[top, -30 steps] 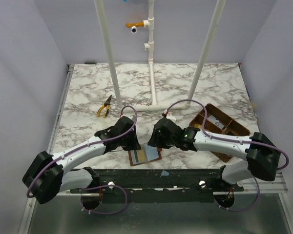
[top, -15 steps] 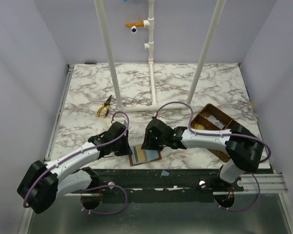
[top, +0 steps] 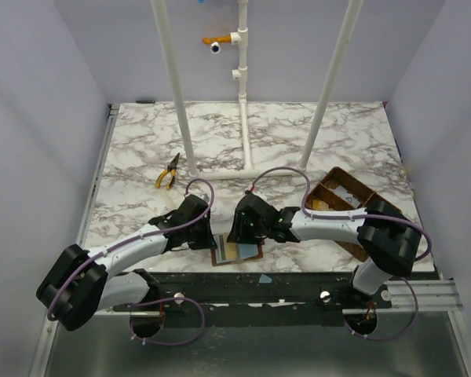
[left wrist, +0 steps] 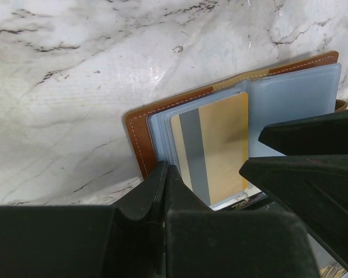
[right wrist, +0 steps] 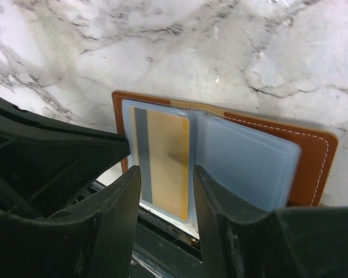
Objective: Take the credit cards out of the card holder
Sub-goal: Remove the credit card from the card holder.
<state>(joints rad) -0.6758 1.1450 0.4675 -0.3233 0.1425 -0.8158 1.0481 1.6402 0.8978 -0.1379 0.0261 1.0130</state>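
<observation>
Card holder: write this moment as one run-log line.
card holder open on table; yellowish card in pocket; left gripper closed; right gripper open over card

Over the last second the right end effector has slid left and toward the near edge of the bench, and now hangs over the open wallet. The left end effector pulled nearer and leftward, then eased back to the wallet's left edge. The wallet appears nudged slightly right.
</observation>
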